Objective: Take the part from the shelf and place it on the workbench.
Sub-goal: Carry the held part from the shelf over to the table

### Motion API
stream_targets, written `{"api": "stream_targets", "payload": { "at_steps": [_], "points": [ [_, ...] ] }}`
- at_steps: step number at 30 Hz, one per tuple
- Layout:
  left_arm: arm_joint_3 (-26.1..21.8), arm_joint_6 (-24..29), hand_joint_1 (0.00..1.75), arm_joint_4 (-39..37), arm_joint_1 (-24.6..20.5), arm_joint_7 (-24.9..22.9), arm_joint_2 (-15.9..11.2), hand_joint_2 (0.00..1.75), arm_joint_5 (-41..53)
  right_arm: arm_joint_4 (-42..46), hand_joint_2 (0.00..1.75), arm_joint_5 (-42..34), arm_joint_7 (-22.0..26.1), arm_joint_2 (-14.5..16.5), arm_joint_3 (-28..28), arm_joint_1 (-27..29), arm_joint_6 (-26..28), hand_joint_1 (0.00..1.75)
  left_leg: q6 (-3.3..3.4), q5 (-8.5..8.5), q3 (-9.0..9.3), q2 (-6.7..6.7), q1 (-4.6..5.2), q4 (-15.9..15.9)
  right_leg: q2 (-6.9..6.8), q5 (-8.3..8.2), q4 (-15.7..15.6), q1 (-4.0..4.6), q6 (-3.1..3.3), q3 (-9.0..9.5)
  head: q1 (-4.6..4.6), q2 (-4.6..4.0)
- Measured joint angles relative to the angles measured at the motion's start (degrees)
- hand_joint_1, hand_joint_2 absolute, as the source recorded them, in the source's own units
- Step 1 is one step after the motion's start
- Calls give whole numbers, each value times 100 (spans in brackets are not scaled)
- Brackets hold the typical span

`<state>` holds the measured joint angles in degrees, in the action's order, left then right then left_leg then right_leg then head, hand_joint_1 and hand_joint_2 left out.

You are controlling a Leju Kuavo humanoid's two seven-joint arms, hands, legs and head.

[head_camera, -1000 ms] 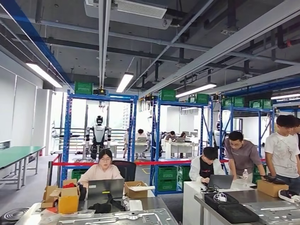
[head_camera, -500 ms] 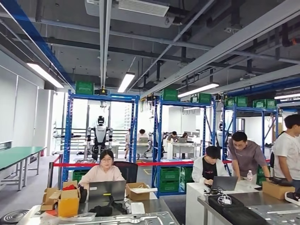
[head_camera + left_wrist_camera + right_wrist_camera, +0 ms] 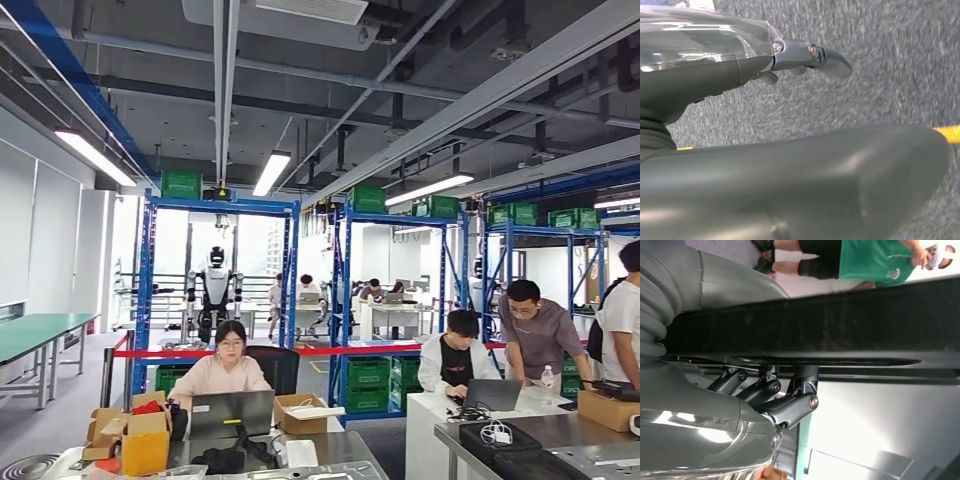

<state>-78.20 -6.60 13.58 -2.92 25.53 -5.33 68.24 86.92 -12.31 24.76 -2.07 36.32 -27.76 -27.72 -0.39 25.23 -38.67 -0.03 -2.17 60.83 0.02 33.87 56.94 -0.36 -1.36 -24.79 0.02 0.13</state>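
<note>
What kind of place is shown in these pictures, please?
Probably an industrial workshop or robot test lab: blue metal shelving carrying green crates, another humanoid robot standing behind red barrier tape, and people working at laptops on metal workbenches.

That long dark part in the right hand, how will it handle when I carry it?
Likely stiff: the dark part runs straight past the right hand with no sag. Probably prone to swing or twist, since it extends far beyond the fingers. Its weight I can't judge.

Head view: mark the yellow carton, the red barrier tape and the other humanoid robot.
yellow carton point(image 3: 144, 443), head view, front face.
red barrier tape point(image 3: 317, 350), head view, mid-span.
humanoid robot point(image 3: 216, 295), head view, torso.
</note>
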Motion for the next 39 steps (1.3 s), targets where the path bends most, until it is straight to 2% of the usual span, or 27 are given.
{"api": "stream_targets", "payload": {
  "at_steps": [1,2,3,5,6,7,8,10,11,12,15,17,19,21,22,23,26,27,28,30,32,34,36,37,38,39],
  "points": [
    [0,3,0,1,0,3,-4,175,0,2,175,-3,4,1,1,0,-1,175,45,38,49,-9,2,-14,1,-17,127,-14,-25,-34,0,0],
    [0,5,0,1,-3,4,-10,175,0,3,175,-5,7,2,2,0,-1,175,82,77,109,-18,4,-24,1,-3,355,-22,-41,-142,0,0],
    [0,8,0,2,-7,5,-17,175,0,4,175,-5,7,1,3,3,-1,175,112,120,164,-25,10,-34,0,59,678,-27,-53,-327,0,1],
    [0,9,0,2,-13,5,-22,175,0,3,175,-7,9,0,5,24,-2,175,146,214,257,-34,34,-36,1,331,1377,-27,-57,-834,0,1],
    [0,9,0,2,-12,5,-24,175,0,2,175,-7,9,-1,8,44,-2,175,153,263,310,-41,49,-36,1,452,1596,-26,-50,-1051,0,1],
    [0,8,0,2,-8,4,-24,175,1,0,175,-7,9,-1,10,63,-2,175,156,313,374,-48,63,-36,1,480,1659,-24,-36,-1195,0,0],
    [0,8,0,2,-5,4,-24,175,1,-1,175,-7,9,-1,11,77,-2,175,154,367,451,-56,74,-37,2,366,1536,-17,-15,-1249,0,0],
    [0,7,0,2,-7,4,-24,175,1,-1,175,-7,9,-1,13,84,-1,175,136,474,610,-67,83,-45,3,-199,898,13,39,-1162,0,0],
    [0,7,0,2,-14,4,-24,175,1,-1,175,-8,10,-2,13,83,-1,175,115,517,672,-76,84,-53,1,-390,603,40,66,-1112,0,0],
    [0,8,0,2,-20,4,-24,175,2,1,175,-9,11,-1,14,82,0,175,82,550,708,-82,80,-72,1,-484,415,66,97,-1077,0,0],
    [0,4,0,2,-17,4,-22,175,3,17,175,-12,15,3,15,87,0,175,-27,565,794,-86,64,-75,8,-514,258,107,214,-1010,-1,0],
    [0,0,0,2,-21,5,-20,175,4,26,175,-13,19,8,16,80,0,175,-54,614,810,-72,57,30,0,-564,183,94,277,-891,0,0],
    [0,0,0,2,-41,7,-24,175,4,28,175,-13,22,11,18,68,-1,175,-60,825,576,-60,60,468,-11,-535,153,89,319,-801,0,0],
    [-1,0,0,2,-36,7,-28,175,3,27,175,-11,24,12,21,76,-1,175,-72,1064,152,-57,69,1073,-6,-471,154,101,348,-750,0,0],
    [-1,-1,0,2,-24,7,-28,175,3,27,175,-11,24,12,23,88,-2,175,-77,1085,-5,-56,70,1220,2,-430,155,107,352,-710,0,0],
    [-1,-1,0,2,-13,8,-29,175,3,27,175,-11,24,13,26,97,-3,175,-79,999,-77,-55,70,1180,11,-379,156,112,350,-653,0,0],
    [-2,-3,0,2,-4,12,-47,175,2,26,175,-8,25,34,37,102,-12,175,-41,315,38,-48,92,359,17,-186,154,116,303,-420,-1,0],
    [-3,-7,0,2,-9,12,-54,175,2,25,175,-4,25,44,43,98,-19,175,-12,179,74,-40,114,157,16,-134,150,116,272,-379,-2,2],
    [-4,-11,0,2,-8,12,-59,175,2,25,175,2,23,53,52,97,-27,175,22,132,82,-35,138,57,16,-97,143,115,237,-353,-3,3],
    [-4,-18,0,2,2,10,-70,175,2,32,175,13,20,68,71,95,-41,175,94,190,110,-30,157,7,20,-74,140,113,172,-340,-6,4],
    [-4,-17,0,2,14,9,-82,175,2,56,175,20,20,84,86,91,-49,175,157,232,206,-40,133,-46,20,-104,370,110,115,-424,-4,3],
    [-5,-13,0,2,11,0,-87,175,4,79,175,32,20,91,113,88,-69,175,195,308,341,-46,113,-92,18,-60,998,90,58,-790,-4,3],
    [-7,-5,0,2,10,-17,-90,175,8,83,175,56,15,91,161,112,-89,175,205,425,484,-49,109,-105,15,185,1654,66,18,-1306,-4,1],
    [-7,-3,0,2,11,-24,-90,175,10,83,175,70,11,90,188,129,-96,175,201,496,569,-52,109,-105,14,307,1805,58,10,-1507,-4,0],
    [-8,-1,0,2,14,-28,-90,175,12,83,175,83,8,90,215,140,-100,175,194,574,670,-56,108,-105,14,343,1784,54,9,-1630,-4,0],
    [-8,0,0,2,13,-31,-90,175,14,83,175,90,6,91,239,145,-103,175,186,655,785,-62,109,-106,15,248,1597,53,17,-1671,-4,0]
  ]
}}
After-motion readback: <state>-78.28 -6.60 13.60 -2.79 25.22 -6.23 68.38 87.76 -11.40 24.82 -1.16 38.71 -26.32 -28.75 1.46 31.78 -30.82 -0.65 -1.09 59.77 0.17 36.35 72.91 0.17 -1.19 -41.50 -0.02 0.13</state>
